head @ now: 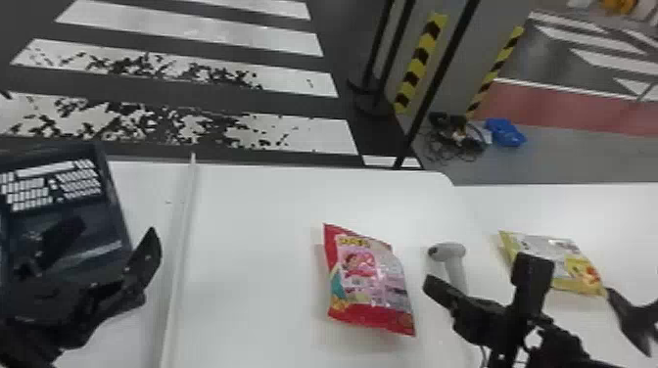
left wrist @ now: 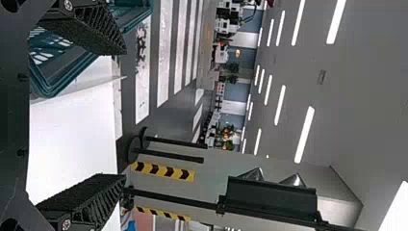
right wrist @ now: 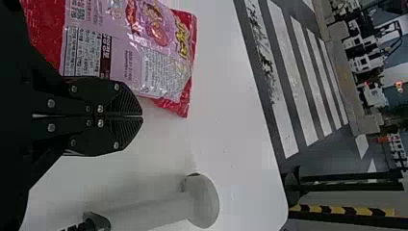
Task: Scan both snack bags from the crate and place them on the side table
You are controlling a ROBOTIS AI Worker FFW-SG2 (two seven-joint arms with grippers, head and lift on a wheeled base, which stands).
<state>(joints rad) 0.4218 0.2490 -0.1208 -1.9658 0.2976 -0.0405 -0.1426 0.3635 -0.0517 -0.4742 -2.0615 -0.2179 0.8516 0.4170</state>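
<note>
While the left gripper [head: 115,232] is spread wide near the plastic crate [head: 113,195], the right gripper [head: 433,287] is held narrow, fingers together, between the red-and-pink snack bag [head: 369,284] and the barcode scanner [head: 453,254].

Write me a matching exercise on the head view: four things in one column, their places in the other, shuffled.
Things
1. scanner
2. crate
3. yellow snack bag
4. red and pink snack bag

Places
A. farthest right of the four
B. between the crate and the scanner
C. between the two snack bags
D. farthest left of the four

Pairs: 1-C, 2-D, 3-A, 4-B
</note>
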